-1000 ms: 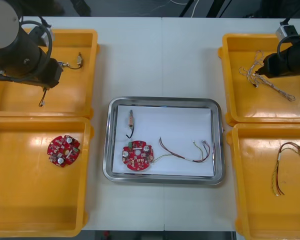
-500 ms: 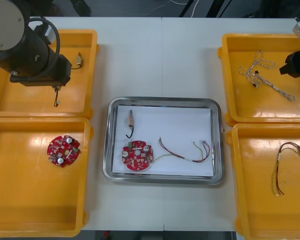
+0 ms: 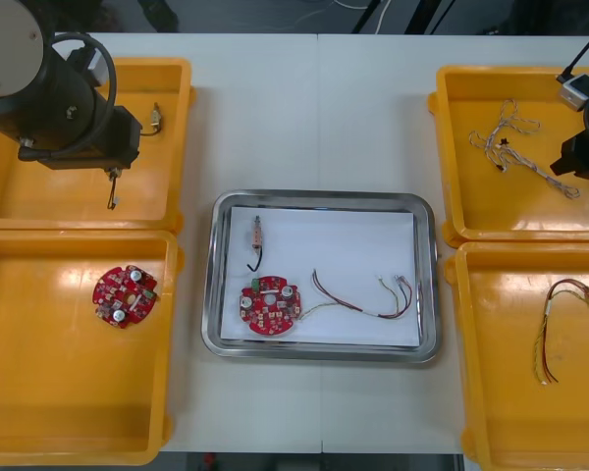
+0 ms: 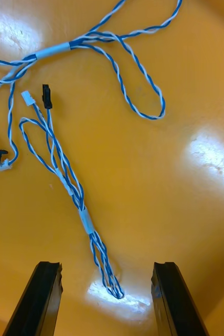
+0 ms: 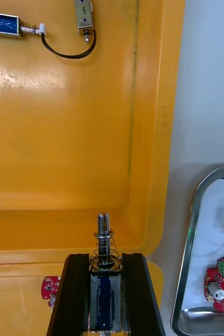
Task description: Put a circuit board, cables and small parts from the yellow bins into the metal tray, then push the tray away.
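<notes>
— What have your claws got?
— My left claw (image 5: 105, 261) is clamped on a small metal part (image 5: 104, 247) over the far left yellow bin (image 3: 167, 74), close to its near wall. My right claw (image 4: 105, 270) stands apart over the far right yellow bin (image 3: 520, 211), the looped end of the twisted blue and white cable (image 4: 85, 219) lying between its fingers.
— Room to move?
— Bare bench (image 3: 255, 118) separates the left bin from the metal tray (image 3: 319, 197), white beneath its circuit board (image 3: 269, 306), small metal part and wires.
</notes>
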